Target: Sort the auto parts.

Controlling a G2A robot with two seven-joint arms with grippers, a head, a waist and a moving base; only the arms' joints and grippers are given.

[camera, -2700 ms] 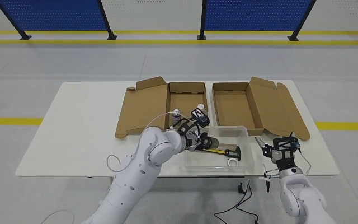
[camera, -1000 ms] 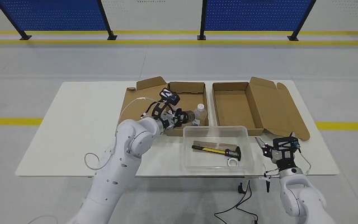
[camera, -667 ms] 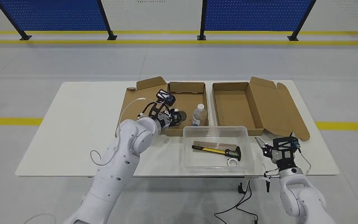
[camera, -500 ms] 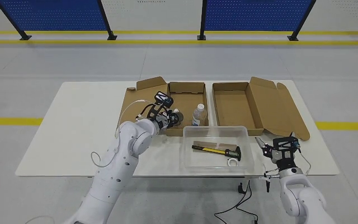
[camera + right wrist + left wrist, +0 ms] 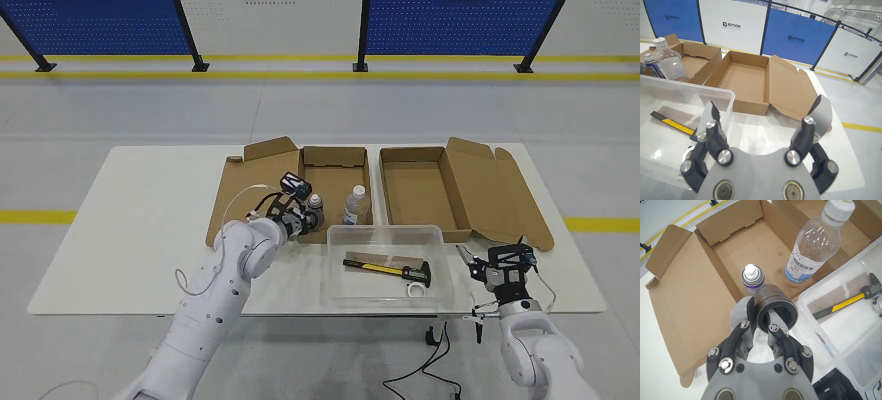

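Note:
My left gripper (image 5: pixel 761 313) is shut on a steel cylindrical bearing (image 5: pixel 776 306), one finger outside its wall and one inside the bore. It hangs over the near edge of the left cardboard box (image 5: pixel 753 247), right beside a purple spray can (image 5: pixel 753 278) that stands in that box. In the top view the left gripper (image 5: pixel 300 212) is next to the spray can (image 5: pixel 314 203). A clear bottle (image 5: pixel 354 205) stands in the same box. My right gripper (image 5: pixel 764 111) is open with nothing in it, near the table's front right (image 5: pixel 497 262).
A clear plastic bin (image 5: pixel 385 229) at the front middle holds a yellow-and-black caliper (image 5: pixel 385 268) and a small white ring (image 5: pixel 415 290). The right cardboard box (image 5: pixel 415 185) lies open behind it with its flaps spread out.
My left arm has carried the bearing out of the clear bin and over to the left box, ending beside the spray can. The right arm has stayed still.

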